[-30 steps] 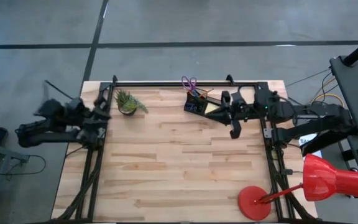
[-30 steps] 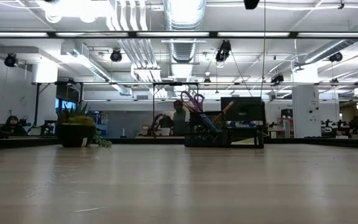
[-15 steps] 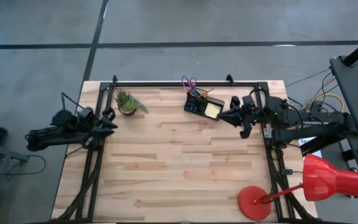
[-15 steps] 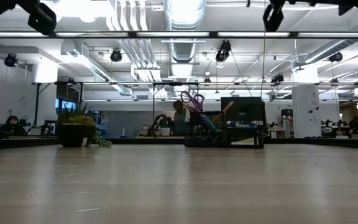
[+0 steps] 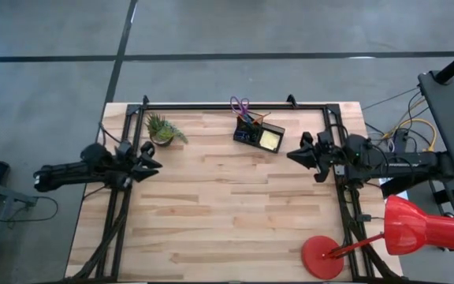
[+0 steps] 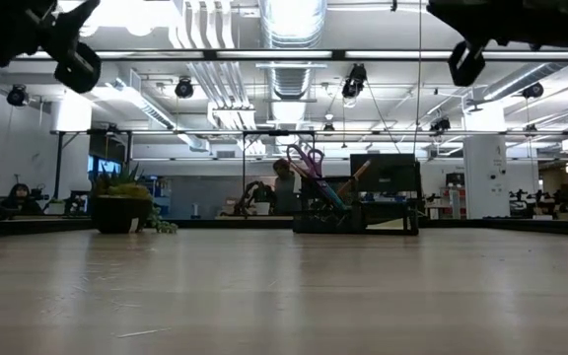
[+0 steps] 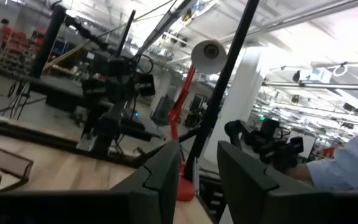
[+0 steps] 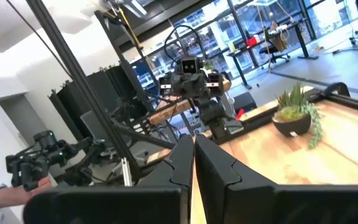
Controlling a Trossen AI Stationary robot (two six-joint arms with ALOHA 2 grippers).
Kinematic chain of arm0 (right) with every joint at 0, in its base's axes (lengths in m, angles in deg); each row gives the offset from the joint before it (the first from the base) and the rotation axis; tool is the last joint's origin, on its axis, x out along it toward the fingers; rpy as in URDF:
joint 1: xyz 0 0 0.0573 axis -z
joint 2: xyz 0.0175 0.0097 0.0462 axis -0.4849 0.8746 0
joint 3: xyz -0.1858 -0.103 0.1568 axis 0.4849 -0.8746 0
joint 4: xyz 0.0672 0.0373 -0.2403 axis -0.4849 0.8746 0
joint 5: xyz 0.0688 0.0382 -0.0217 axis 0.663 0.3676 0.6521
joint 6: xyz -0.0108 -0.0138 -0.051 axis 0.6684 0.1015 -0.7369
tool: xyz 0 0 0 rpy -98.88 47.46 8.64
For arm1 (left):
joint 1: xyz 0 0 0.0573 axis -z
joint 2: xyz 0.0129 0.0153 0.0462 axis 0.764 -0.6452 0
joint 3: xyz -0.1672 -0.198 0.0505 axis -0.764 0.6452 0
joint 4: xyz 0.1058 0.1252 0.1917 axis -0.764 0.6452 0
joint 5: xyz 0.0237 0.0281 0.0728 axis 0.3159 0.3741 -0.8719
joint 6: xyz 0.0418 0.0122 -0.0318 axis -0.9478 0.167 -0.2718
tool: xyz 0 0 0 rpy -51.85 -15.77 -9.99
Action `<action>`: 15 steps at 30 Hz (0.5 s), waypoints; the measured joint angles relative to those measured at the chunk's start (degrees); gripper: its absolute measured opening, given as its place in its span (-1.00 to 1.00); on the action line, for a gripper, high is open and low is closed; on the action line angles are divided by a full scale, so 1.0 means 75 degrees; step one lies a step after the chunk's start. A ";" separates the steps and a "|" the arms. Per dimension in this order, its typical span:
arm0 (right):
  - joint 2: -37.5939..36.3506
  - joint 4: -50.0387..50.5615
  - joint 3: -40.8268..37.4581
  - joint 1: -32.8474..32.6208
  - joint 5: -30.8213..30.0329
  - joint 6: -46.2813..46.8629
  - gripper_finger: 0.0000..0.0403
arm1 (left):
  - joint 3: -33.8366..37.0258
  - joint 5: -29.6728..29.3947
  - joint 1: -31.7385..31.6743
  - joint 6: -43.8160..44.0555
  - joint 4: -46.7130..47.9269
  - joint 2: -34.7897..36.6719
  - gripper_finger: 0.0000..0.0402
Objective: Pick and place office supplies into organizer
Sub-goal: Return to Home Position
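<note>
The black organizer (image 5: 257,134) stands near the table's far edge, also seen in the low view (image 6: 355,211). Purple-handled scissors (image 5: 240,104) stick up out of its back section, handles up (image 6: 306,158), beside orange pencils. A yellow sticky-note pad (image 5: 270,140) lies in its front tray. My left gripper (image 5: 153,162) hovers open over the table's left edge (image 7: 197,174). My right gripper (image 5: 292,155) hovers shut (image 8: 193,158) right of the organizer, touching nothing. Both hang high in the low view.
A small green potted plant (image 5: 162,130) sits at the far left. A red desk lamp (image 5: 416,229) has its round base (image 5: 323,256) on the near right corner. A black frame rail (image 5: 235,106) rims the table. Bare wood spreads across the middle and near side.
My right gripper has drawn back from the organizer toward the table's right edge and come lower. My left gripper has stayed over the table's left edge but also come lower. The organizer and its contents have stayed put.
</note>
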State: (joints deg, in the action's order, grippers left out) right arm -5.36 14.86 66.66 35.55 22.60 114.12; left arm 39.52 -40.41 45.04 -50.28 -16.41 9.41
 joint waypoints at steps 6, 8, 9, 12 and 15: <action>-0.0701 -0.0187 -0.0693 0.0000 -0.0001 -0.0104 -0.96 | 0.0170 -0.0180 0.0000 0.0009 0.0009 -0.0100 -0.53; -0.0975 -0.0208 -0.0895 0.0000 0.0000 -0.0125 -0.96 | 0.0170 -0.0186 0.0000 0.0009 -0.0032 -0.0061 -0.53; -0.1111 -0.0198 -0.1007 0.0000 0.0000 -0.0128 -0.96 | 0.0167 -0.0189 0.0000 0.0006 -0.0066 -0.0047 -0.53; -0.1506 -0.0210 -0.1301 0.0000 0.0000 -0.0145 -0.96 | 0.0167 -0.0192 0.0000 0.0006 -0.0018 -0.0002 -0.53; -0.1935 -0.0203 -0.1600 0.0000 0.0009 -0.0257 -0.96 | 0.0167 -0.0203 0.0000 0.0006 -0.0029 -0.0014 -0.53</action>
State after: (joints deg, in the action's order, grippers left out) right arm -19.87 13.33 54.65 35.55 22.67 112.19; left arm 40.77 -41.94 45.04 -50.23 -16.62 9.31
